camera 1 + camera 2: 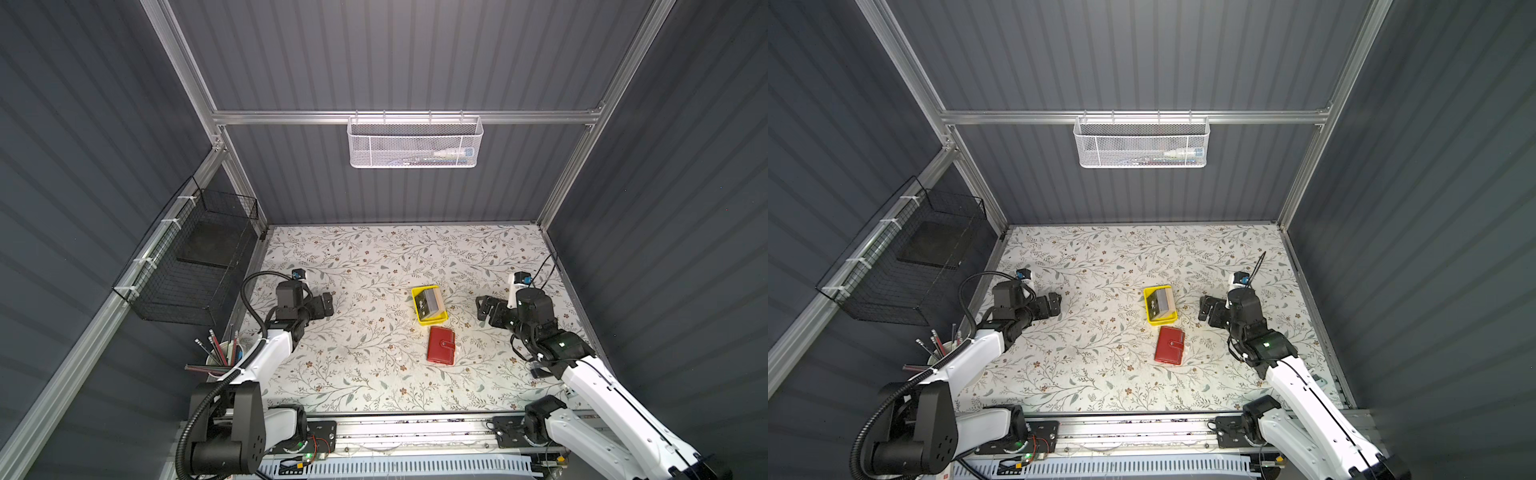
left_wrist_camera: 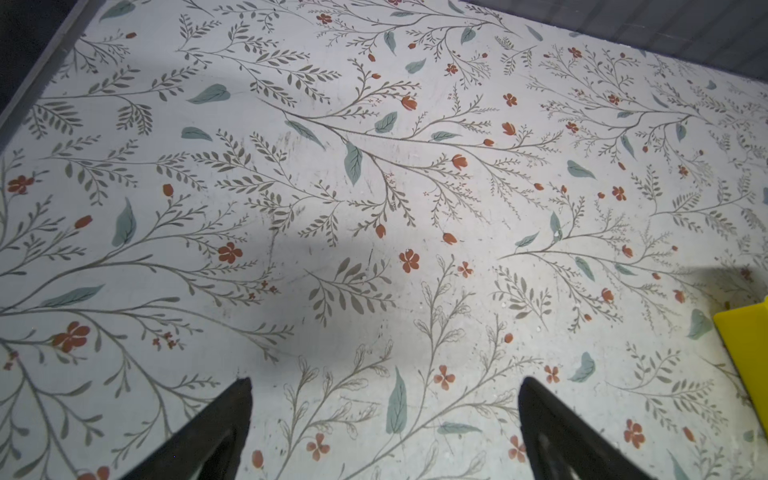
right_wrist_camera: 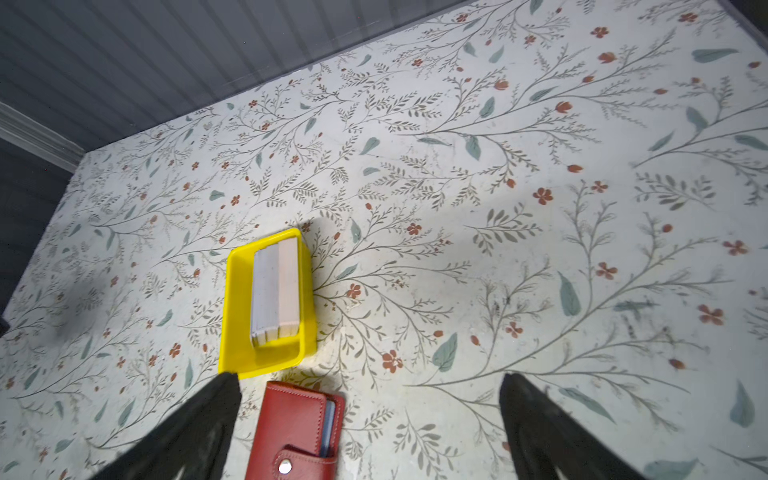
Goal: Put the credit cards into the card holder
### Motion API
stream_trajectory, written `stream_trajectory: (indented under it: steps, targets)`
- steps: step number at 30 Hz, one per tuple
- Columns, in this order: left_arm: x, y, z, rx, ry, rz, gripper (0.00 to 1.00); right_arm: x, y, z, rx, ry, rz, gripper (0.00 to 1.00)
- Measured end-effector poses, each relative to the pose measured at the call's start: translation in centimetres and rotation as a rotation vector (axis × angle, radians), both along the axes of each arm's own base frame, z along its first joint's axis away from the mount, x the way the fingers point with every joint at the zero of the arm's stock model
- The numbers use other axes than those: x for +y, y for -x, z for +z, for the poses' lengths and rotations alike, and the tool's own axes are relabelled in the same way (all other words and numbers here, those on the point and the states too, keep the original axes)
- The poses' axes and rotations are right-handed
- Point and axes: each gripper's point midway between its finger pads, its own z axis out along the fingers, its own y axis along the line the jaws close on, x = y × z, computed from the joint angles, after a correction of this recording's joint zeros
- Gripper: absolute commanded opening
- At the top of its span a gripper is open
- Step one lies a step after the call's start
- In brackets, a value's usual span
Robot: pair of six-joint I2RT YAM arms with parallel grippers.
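**Both hands spread wide, cards sitting in the tray**

Your left hand [image 1: 327, 304] and right hand [image 1: 482, 308] hang over the table [image 1: 357, 374], fingers wide apart and gripping nothing. The credit cards [image 1: 430, 302] sit bunched together in the yellow tray [image 1: 434, 321], between the two hands. The card holder [image 1: 441, 345] lies closed, strap snapped, just beside the tray and closer to your right hand.

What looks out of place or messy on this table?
Nothing is spilled or broken. The cards stand stacked on edge in a yellow tray, and the red holder lies snapped shut just beside it.
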Motion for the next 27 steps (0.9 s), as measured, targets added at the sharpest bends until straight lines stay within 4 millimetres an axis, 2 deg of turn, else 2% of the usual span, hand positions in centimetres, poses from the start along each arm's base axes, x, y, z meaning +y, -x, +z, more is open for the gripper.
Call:
stream_trajectory:
  steps: [4,9,13,17,22,27]
  targets:
    - [0.8,0.2,-1.6,-0.034,-0.068,0.007,1.0,-0.9,-0.2,-0.3,-0.011,0.05,-0.016,0.99]
    - [1.2,-0.5,-2.7,-0.091,-0.109,0.009,1.0,-2.0,-1.1,-0.2,-0.035,0.099,-0.04,0.99]
    - [1.4,-1.7,-3.0,-0.137,-0.122,0.015,1.0,-3.5,-1.7,-0.7,-0.045,0.131,-0.076,0.99]
    - [1.7,-2.8,-2.4,-0.196,-0.121,0.027,1.0,-5.2,-2.3,-0.7,-0.07,0.155,-0.118,0.99]
    - [3.1,-3.9,-1.4,-0.277,-0.111,0.067,1.0,-7.6,-3.1,-0.6,-0.103,0.156,-0.183,0.99]
    - [3.2,-4.3,-3.2,-0.29,-0.095,0.058,1.0,-9.2,-3.9,-1.9,-0.103,0.169,-0.211,0.99]
